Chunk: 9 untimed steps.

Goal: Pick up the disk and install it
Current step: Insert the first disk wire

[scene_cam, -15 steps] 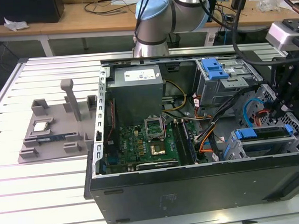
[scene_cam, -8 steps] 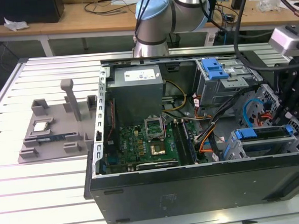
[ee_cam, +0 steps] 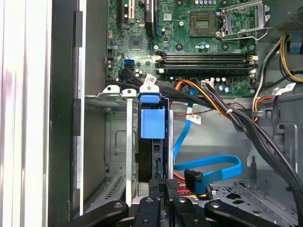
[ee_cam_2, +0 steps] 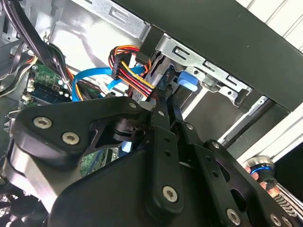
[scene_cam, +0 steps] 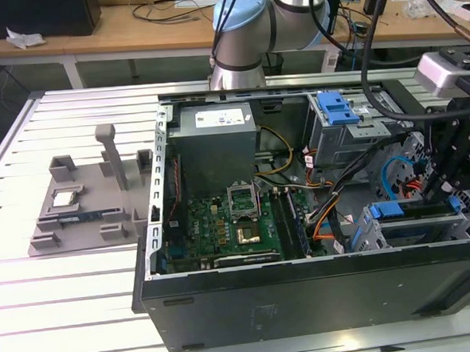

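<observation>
Down at the drive cage, the fingers (ee_cam: 161, 198) are pressed together on the disk (ee_cam: 152, 142), which stands on edge in its slot, blue caddy handle showing. At nine o'clock from it runs the motherboard (ee_cam: 199, 52); the computer case (scene_cam: 306, 287) sits open on the bench (scene_cam: 82, 289).

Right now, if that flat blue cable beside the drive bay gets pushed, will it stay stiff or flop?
Likely floppy: the blue cable already curves in a loose loop. Probably light, being a thin ribbon. Its black connector looks rigid and may snag.
</observation>
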Each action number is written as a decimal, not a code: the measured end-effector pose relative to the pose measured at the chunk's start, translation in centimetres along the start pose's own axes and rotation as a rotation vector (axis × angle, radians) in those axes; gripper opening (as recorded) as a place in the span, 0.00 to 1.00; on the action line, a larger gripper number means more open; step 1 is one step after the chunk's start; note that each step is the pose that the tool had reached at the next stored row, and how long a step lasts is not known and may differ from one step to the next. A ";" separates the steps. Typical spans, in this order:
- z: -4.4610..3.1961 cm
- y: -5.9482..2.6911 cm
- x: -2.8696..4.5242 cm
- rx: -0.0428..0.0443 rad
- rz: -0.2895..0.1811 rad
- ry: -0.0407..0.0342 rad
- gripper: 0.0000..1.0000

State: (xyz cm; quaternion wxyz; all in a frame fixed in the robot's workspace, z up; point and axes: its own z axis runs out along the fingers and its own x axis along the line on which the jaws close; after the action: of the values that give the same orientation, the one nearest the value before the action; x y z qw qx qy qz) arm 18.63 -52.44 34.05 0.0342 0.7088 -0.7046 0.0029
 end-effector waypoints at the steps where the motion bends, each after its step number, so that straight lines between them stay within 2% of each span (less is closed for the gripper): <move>1: 0.13 0.02 -0.01 0.0000 0.000 0.0001 0.17; 9: 0.51 0.08 -0.03 -0.0001 0.000 -0.0008 0.18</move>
State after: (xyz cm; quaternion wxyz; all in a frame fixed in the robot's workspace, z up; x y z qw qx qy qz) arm 18.53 -52.44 33.55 0.0339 0.7088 -0.7046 0.0026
